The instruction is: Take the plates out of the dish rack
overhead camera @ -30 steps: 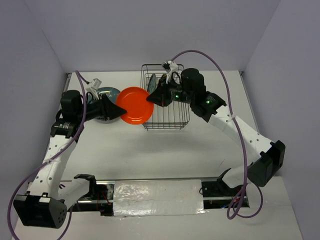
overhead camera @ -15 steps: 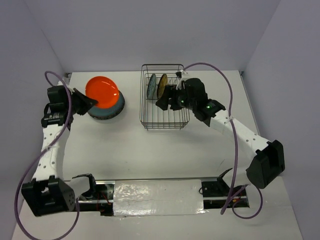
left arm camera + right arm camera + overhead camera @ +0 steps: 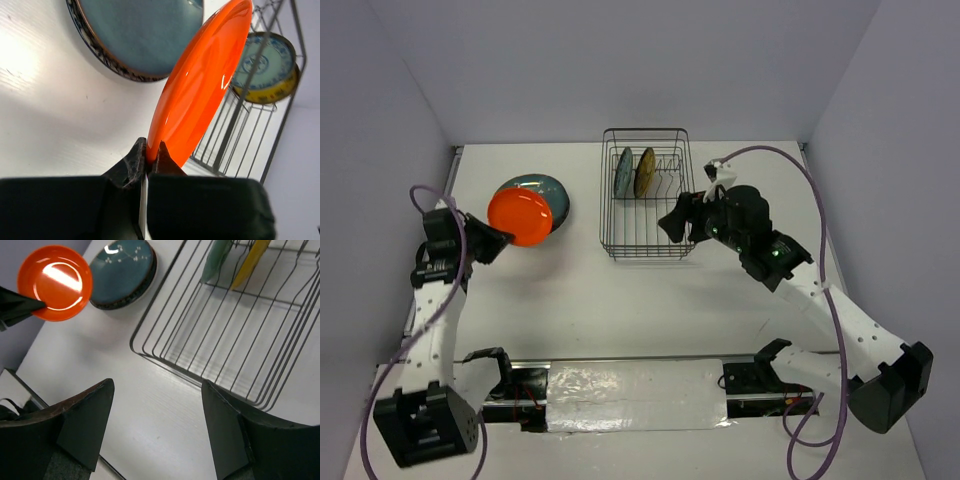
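My left gripper (image 3: 493, 239) is shut on the rim of the small plain orange plate (image 3: 520, 216), which it holds tilted above the table at the left. In the left wrist view both fingertips pinch the lower edge of the orange plate (image 3: 200, 85). Just behind it a dark teal plate (image 3: 542, 188) lies flat on the table. The dish rack (image 3: 660, 240) stands at the back centre with two plates upright in its far end, a bluish one (image 3: 623, 172) and a yellow-rimmed one (image 3: 645, 172). My right gripper (image 3: 672, 224) hovers open and holds nothing at the rack's near right corner, above bare table (image 3: 156, 386).
Grey walls close in the table on the left, back and right. A silver taped strip (image 3: 635, 393) runs along the near edge between the arm bases. Purple cables (image 3: 790, 160) loop off both arms. In the right wrist view the dish rack (image 3: 165, 357) and the dark teal plate (image 3: 122, 272) lie ahead.
The orange plate passed from my right gripper to my left, which carried it left over the teal plate and then nearer. My right gripper opened and drew back to the right.
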You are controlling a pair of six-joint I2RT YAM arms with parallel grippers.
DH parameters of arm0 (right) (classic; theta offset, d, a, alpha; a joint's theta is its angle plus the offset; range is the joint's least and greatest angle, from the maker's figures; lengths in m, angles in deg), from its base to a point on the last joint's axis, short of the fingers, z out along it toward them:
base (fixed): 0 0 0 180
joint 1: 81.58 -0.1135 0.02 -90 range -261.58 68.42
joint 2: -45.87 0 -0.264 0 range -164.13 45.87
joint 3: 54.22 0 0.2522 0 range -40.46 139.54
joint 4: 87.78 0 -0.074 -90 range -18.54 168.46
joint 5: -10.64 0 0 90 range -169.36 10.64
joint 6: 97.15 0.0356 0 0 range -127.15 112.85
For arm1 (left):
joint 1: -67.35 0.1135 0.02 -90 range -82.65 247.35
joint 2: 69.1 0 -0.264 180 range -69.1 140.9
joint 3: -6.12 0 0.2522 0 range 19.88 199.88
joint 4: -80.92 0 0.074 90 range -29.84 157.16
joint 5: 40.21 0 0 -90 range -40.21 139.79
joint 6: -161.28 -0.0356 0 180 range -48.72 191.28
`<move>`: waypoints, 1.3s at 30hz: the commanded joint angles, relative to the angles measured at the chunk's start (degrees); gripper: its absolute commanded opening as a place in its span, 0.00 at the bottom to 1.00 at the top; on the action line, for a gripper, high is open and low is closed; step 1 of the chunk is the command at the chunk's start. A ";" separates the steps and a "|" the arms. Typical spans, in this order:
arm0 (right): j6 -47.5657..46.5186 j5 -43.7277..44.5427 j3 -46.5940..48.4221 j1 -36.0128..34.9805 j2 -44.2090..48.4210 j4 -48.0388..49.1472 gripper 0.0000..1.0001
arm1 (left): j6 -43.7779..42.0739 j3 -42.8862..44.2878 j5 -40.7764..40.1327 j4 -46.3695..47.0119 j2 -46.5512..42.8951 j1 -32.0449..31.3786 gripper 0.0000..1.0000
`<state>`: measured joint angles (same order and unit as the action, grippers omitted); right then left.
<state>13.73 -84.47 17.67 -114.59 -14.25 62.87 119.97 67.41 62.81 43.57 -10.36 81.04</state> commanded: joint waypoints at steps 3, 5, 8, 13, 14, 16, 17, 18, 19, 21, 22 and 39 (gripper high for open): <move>-0.85 -0.61 -6.27 -0.12 2.46 1.96 0.78 | 1.85 -12.27 7.26 0.56 -7.85 -0.16 0.04; -0.23 -2.00 -8.11 -0.12 2.72 2.85 0.78 | 2.03 -16.49 8.95 1.97 -8.47 -0.25 0.04; 0.21 -4.03 -10.05 -0.12 3.34 3.90 0.78 | 1.50 -20.71 12.03 3.20 -9.61 -0.33 0.06; -0.93 -2.99 -12.33 -0.03 5.01 3.64 0.78 | -1.93 -25.55 12.56 2.24 -11.54 -0.33 0.15; -1.28 -2.72 -12.60 -0.12 5.10 3.73 0.78 | -2.02 -26.25 12.73 2.93 -11.72 -0.51 0.18; -1.46 -2.28 -12.95 -0.03 4.92 3.99 0.78 | -1.31 -27.49 13.26 3.56 -11.81 -1.56 0.29; -1.46 -2.19 -12.87 -0.12 4.57 4.17 0.78 | -1.40 -27.40 12.65 3.29 -11.81 -1.83 0.36; -1.55 -1.84 -12.69 -0.03 4.14 4.17 0.78 | -1.40 -27.05 12.30 2.60 -11.81 -2.09 0.58; -1.64 -1.75 -12.25 -0.12 3.52 4.08 0.78 | -1.23 -26.88 11.95 1.98 -12.15 -2.87 0.68; -1.99 0.60 -11.29 -0.03 1.06 3.56 0.78 | -0.79 -25.91 10.02 -0.64 -13.38 -4.54 0.99; -1.81 2.27 -9.02 -0.12 -0.25 2.86 0.78 | -0.52 -25.47 9.14 -1.53 -14.08 -5.07 0.99; -1.90 43.50 60.73 -2.41 -57.28 -26.76 0.70 | -21.44 4.42 -23.48 -12.71 -20.16 -7.10 1.00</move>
<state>12.70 -49.74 68.22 -116.38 -67.25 43.61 104.01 72.72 48.27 31.37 -33.01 74.53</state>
